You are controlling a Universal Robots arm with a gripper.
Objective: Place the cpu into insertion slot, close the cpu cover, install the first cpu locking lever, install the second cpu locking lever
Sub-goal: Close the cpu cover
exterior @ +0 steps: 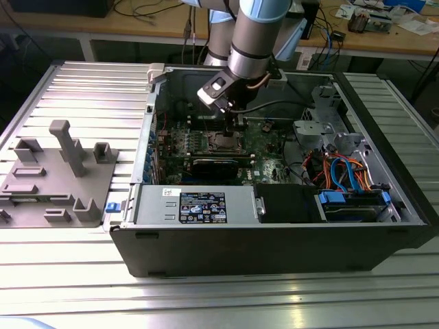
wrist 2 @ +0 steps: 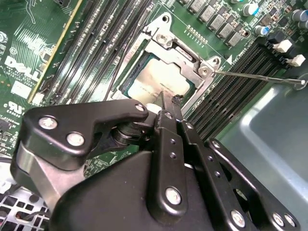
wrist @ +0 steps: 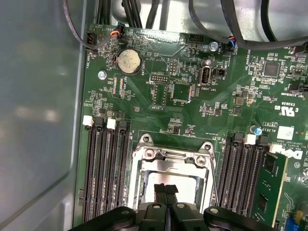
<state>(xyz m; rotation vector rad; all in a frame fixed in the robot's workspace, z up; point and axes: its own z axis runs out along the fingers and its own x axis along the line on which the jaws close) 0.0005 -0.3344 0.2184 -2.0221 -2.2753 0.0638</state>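
Note:
The cpu (wrist 2: 159, 79) lies flat in the insertion slot (exterior: 226, 142), its dull silver top showing through the window of the cpu cover (wrist 2: 190, 62). The cover frame (wrist: 173, 155) lies down around the chip. My gripper (wrist 2: 169, 98) is shut, its black fingertips (wrist: 166, 188) pressed together and resting at the edge of the chip with nothing between them. In the exterior view the gripper (exterior: 232, 130) hangs straight down over the socket inside the open computer case. A thin metal locking lever (wrist 2: 260, 77) sticks out sideways over the memory slots; the slot's contact field is hidden under the chip.
Black memory slots (wrist: 103, 168) flank the socket on both sides. A long black card (exterior: 216, 164) and the power supply (exterior: 199, 205) lie toward the case's front. Drive bay and blue cables (exterior: 343, 171) fill the exterior view's right. A grey fixture (exterior: 55, 171) stands outside on the left.

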